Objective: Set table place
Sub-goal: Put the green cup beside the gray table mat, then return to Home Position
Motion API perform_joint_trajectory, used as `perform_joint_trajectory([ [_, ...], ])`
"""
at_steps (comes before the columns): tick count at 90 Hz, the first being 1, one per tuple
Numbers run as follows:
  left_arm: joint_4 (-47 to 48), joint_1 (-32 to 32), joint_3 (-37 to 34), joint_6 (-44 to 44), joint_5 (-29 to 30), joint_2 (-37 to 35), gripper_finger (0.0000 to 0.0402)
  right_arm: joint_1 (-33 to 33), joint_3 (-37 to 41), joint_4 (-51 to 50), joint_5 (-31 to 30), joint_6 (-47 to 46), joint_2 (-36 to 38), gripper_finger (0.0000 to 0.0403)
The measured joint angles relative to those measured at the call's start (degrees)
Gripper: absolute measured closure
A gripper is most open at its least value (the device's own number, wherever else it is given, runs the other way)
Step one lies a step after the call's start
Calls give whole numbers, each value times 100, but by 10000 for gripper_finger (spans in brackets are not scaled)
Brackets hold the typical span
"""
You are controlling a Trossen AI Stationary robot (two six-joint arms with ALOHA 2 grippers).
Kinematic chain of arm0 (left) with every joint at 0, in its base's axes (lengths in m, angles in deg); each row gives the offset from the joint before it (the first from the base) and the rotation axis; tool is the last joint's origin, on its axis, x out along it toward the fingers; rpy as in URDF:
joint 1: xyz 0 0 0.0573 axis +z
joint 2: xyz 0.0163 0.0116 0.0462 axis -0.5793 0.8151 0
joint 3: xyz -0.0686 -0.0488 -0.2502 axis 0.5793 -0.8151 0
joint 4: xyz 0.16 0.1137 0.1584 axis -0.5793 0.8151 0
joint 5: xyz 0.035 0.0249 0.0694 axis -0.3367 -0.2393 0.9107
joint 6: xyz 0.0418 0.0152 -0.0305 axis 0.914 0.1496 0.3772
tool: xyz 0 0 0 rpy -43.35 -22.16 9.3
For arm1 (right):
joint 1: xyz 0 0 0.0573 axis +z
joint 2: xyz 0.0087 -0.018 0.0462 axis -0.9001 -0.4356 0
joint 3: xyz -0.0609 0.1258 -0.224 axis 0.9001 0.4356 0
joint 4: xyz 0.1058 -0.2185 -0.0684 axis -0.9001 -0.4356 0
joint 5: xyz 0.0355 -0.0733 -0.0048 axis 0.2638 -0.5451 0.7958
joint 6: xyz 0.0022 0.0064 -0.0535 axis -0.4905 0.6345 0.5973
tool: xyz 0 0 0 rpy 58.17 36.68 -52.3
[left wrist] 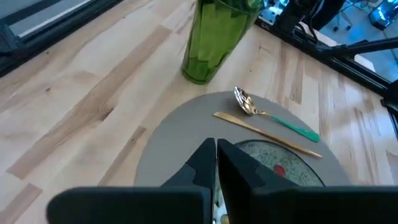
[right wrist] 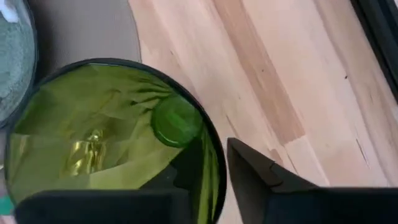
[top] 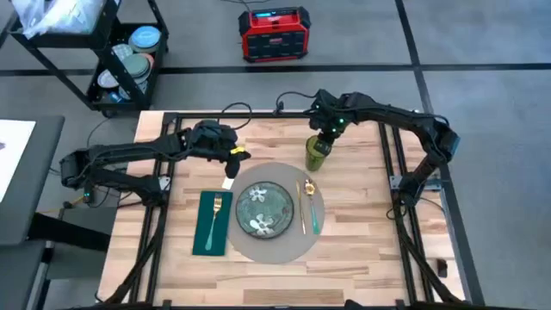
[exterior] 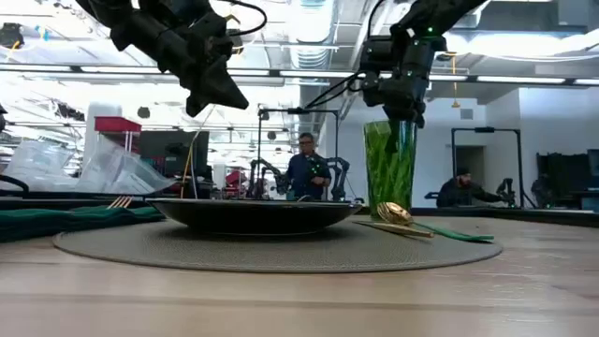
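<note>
The round grey-beige place mat [top: 284, 250] lies on the plank table [top: 362, 250]. A dark green floral plate [top: 265, 209] sits on the mat, with a gold spoon [top: 310, 191] and a gold knife [top: 302, 215] to its right. To the mat's left, a gold fork [top: 216, 215] lies on a dark green napkin [top: 205, 239]. A tall green glass [top: 316, 155] stands upright on the table just beyond the mat's far right edge, with my right gripper [exterior: 404, 117] on top of it. My left gripper [left wrist: 216, 152] hovers shut and empty above the mat's far left edge. My right gripper grips the glass's rim [right wrist: 210, 140], on the side facing the table's right edge. One finger is inside the glass and one finger [right wrist: 255, 174] is outside. The fingers come from above, pointing down. The glass stands upright with its base [exterior: 387, 211] on the table.
Black frame rails [top: 392, 164] run along the table's left and right sides, and cables lie at the far edge. Bare planks show right of the mat and near the front edge. A red box [top: 274, 34] and a cart [top: 129, 60] stand on the floor beyond.
</note>
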Motion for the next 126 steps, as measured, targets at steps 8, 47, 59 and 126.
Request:
perform_joint_trajectory([
  [8,-2,0,0,0,0,0,402,2,0,6,2,-16,0,309],
  [47,-702,36,-2,-70,-6,-402,402,16,-478,64,754,56,428,298],
  [59,-746,131,-2,53,-2,-864,402,-13,-693,-13,759,301,910,298],
  [126,-1479,932,-3870,-1803,520,-6328,402,-392,6291,6577,3026,-3271,6988,306],
])
